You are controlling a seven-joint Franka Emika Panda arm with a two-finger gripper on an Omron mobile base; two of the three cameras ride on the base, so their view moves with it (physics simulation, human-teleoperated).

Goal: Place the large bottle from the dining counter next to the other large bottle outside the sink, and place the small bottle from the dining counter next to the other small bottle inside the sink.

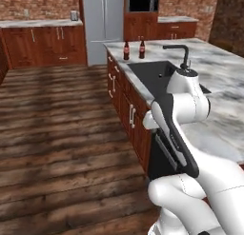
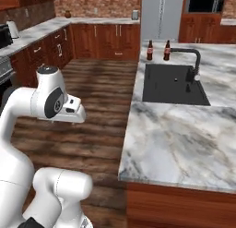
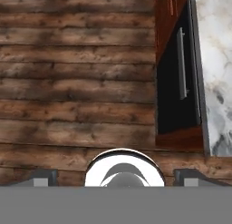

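Observation:
Two large dark bottles with red labels, one (image 1: pixel 126 51) (image 2: pixel 150 51) and the other (image 1: pixel 141 48) (image 2: pixel 167 51), stand upright side by side on the marble just beyond the far edge of the black sink (image 1: pixel 151 73) (image 2: pixel 173 84). I cannot tell which of them came from the dining counter. The small bottle and the other small bottle are hidden from me. My gripper (image 3: pixel 118 178) is open and holds nothing. It points down at the wood floor beside the island's cabinets, far from the bottles. Its fingertips (image 3: pixel 43 177) stand wide apart.
A black gooseneck faucet (image 1: pixel 183 53) (image 2: pixel 196 61) rises at the sink's right side. The veined marble island top (image 2: pixel 175 139) spreads toward me. A black appliance door with a bar handle (image 3: pixel 181 64) lies under its edge. Wood floor (image 1: pixel 57 124) is open to the left.

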